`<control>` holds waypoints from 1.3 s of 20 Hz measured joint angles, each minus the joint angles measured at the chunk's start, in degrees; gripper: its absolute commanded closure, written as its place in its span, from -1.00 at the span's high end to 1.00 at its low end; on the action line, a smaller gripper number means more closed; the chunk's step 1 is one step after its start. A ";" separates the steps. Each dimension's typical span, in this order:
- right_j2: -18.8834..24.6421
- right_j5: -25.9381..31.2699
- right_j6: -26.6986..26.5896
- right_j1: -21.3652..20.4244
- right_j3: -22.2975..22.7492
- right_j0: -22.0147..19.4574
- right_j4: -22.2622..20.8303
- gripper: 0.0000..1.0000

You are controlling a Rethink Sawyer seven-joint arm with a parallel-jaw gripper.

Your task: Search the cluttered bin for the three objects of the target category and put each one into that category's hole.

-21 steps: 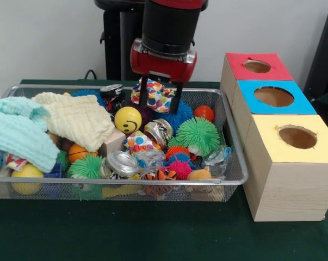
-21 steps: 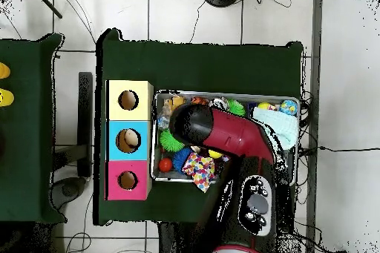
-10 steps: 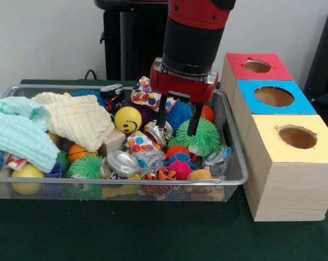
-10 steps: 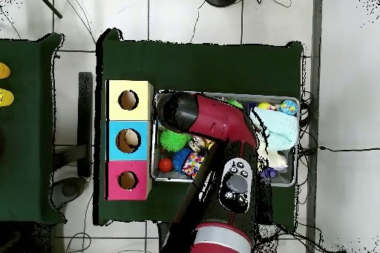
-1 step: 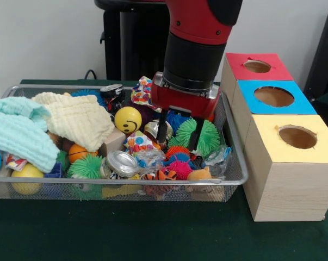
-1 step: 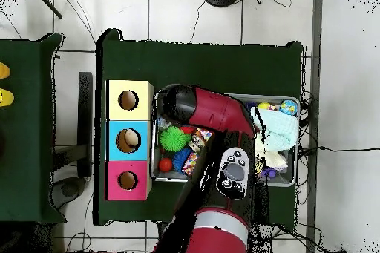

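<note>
No words, brand names or numbers are readable anywhere here. The one sign on show is a smiley face, drawn in black on the yellow ball (image 5: 128, 119) sitting in the wire bin (image 5: 235, 163). The crushed cans and the patterned wrappers carry print, but it is too small and blurred to make out.

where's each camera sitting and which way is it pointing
Front view: sits across the table, above the wire bin and looking down into it, facing the arm, whose gripper hangs with open jaws over the green spiky ball.
Overhead view: looks straight down; the arm covers the bin's middle.
Both show the green spiky ball and three boxes.
</note>
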 measured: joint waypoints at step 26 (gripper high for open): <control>13.37 -11.27 0.00 0.63 4.39 -8.91 4.12 1.00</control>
